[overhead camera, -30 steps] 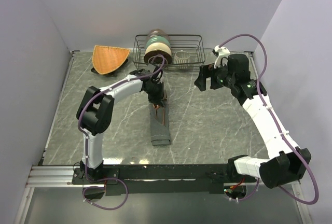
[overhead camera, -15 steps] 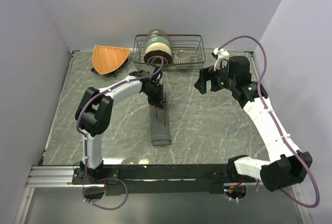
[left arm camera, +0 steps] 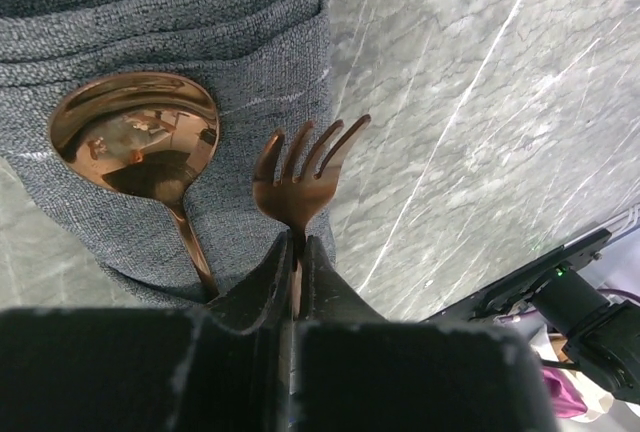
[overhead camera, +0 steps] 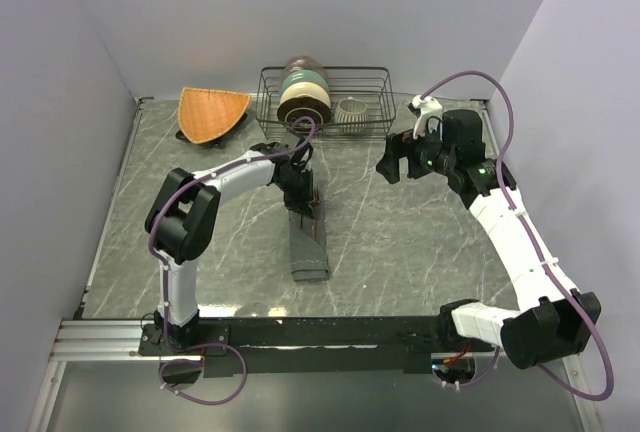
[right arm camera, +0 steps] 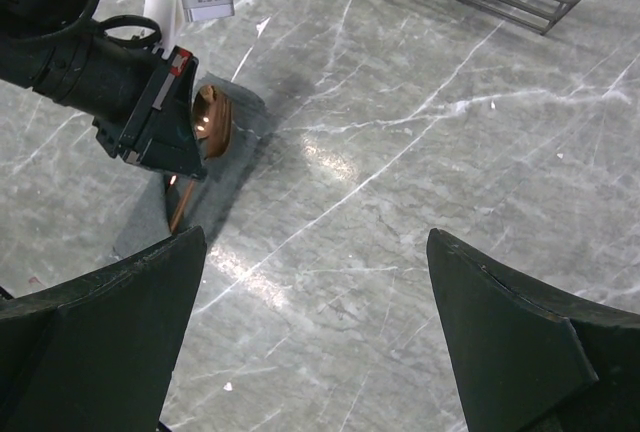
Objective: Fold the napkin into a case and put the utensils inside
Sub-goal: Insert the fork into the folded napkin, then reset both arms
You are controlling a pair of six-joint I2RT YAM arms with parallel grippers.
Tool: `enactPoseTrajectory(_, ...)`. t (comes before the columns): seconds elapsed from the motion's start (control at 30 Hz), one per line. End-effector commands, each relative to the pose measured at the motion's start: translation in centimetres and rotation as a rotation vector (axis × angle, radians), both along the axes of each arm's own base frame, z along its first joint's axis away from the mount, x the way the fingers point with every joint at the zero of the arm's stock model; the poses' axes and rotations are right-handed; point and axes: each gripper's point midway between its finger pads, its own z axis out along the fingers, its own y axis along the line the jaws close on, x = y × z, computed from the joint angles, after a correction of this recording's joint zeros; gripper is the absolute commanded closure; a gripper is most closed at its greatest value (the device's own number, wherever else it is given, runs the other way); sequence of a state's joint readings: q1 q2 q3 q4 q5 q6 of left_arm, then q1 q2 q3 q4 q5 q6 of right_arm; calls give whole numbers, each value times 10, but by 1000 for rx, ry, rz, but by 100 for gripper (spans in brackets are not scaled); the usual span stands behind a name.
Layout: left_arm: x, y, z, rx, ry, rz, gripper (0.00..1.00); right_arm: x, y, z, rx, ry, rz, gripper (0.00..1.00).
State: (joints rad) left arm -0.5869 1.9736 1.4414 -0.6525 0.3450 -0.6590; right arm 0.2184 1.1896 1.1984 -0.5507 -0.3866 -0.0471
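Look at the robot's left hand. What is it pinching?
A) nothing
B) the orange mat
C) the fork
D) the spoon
C: the left hand is shut on the fork by its thin handle, while the spoon lies beside it on the grey case.

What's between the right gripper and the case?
Only bare marble table, seen in the top view, between the right gripper and the case.
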Motion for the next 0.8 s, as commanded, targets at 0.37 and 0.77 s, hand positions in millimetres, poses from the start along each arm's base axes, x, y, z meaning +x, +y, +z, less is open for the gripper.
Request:
enactPoseTrajectory(0.37, 32, -3, 79, -31, -235, -18, 53, 18, -1, 23, -21, -72, 21, 0)
enactPoseTrajectory(0.77, 124, 82, 231, -67, -782, 127, 1, 72, -23, 42, -18, -103, -99, 0)
